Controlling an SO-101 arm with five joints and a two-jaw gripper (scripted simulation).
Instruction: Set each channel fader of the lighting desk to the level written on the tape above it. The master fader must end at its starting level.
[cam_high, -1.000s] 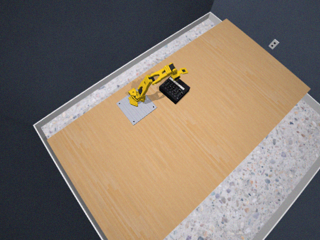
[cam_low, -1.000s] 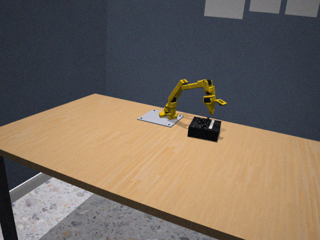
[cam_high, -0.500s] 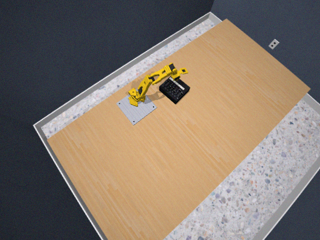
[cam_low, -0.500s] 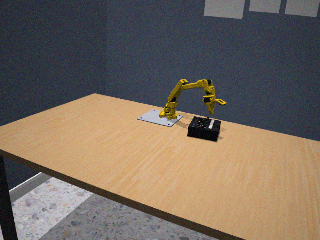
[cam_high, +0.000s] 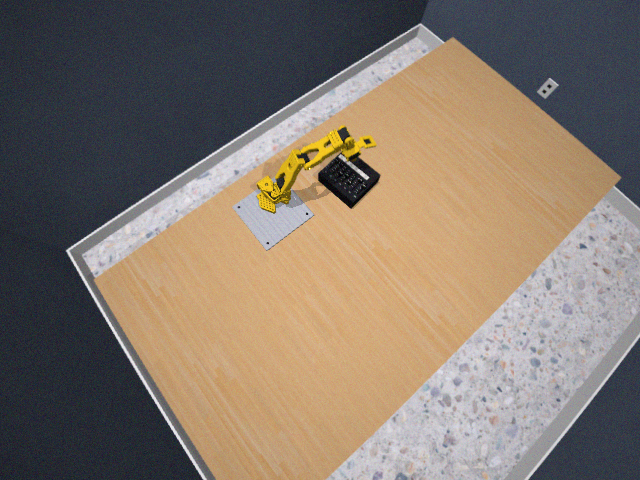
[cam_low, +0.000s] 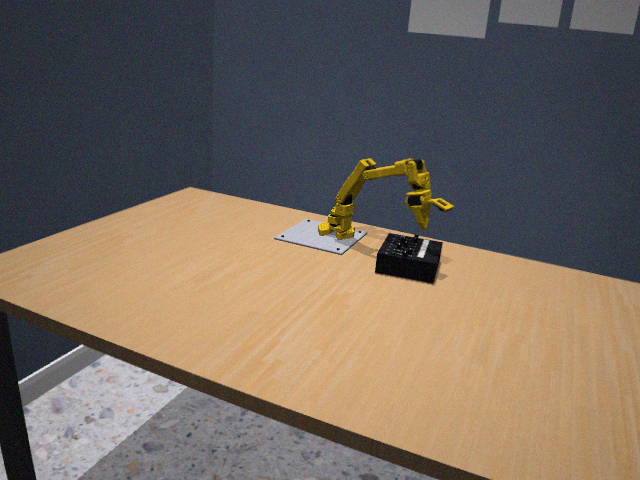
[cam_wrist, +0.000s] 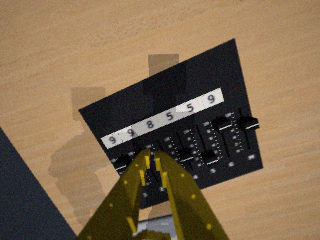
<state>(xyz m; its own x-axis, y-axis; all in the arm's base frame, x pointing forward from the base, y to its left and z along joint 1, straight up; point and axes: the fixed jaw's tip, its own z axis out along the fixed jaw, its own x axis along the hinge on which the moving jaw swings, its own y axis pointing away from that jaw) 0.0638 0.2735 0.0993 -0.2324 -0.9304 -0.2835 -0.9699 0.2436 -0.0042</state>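
Overhead, closed end effector (cam_wrist: 152, 172) above lighting desk (cam_wrist: 150, 107)

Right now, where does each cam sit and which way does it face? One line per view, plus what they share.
Top: high overhead, tilted, looking down on the table; whole arm and base plate show.
Exterior: off the table's edge, facing the back wall; whole arm, gripper shut above the lighting desk.
Wrist: on the gripper, looking down at the desk's tape strip; only the closed fingers show.
Shared: all three show the desk.
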